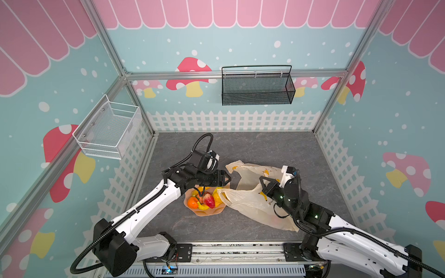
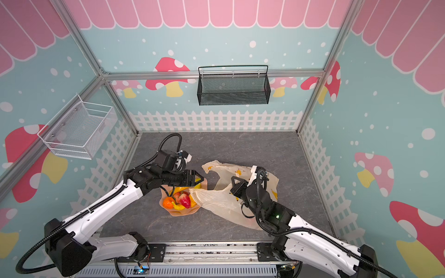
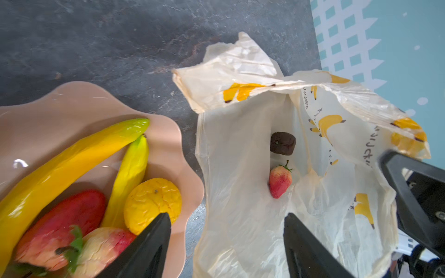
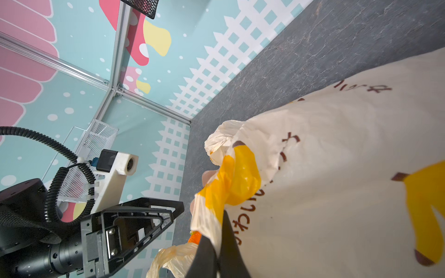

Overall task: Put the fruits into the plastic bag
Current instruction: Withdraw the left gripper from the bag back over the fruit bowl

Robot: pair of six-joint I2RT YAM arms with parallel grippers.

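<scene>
Only the left wrist view looks into the plastic bag (image 3: 240, 168). 2 fruits lie on the film inside, a dark brown round fruit (image 3: 283, 143) and, just beside it, a small red strawberry (image 3: 280, 179). In both top views we cannot see them. The same wrist view shows the left gripper (image 3: 227, 240) with its fingers (image 3: 154, 240) spread wide and nothing between them, 1 over the plate, the other over the bag's mouth. The right wrist view alone shows the right gripper (image 4: 218, 240) up close: its fingers are closed on the bag's upper edge, with film pinched between them and the mouth held up.

The bag is thin, crinkled, cream and translucent, printed with yellow bananas and dark lettering. It lies right of centre on the grey desk (image 1: 265, 149), its mouth facing left, and its near handle loop reaches the right rim of the peach wavy-edged plate (image 1: 207, 213). On the plate we see 2 bananas (image 3: 72, 158), a wrinkled yellow-orange fruit (image 3: 153, 204), 2 large strawberries (image 3: 60, 221) and, in a top view, an orange (image 1: 192, 202).

The plate sits well apart from the left wall. Open grey desk runs from the bag to the far wall. A black mesh basket (image 1: 257, 86) hangs on the far wall and a white wire basket (image 1: 108, 127) on the left wall, both above the desk.
</scene>
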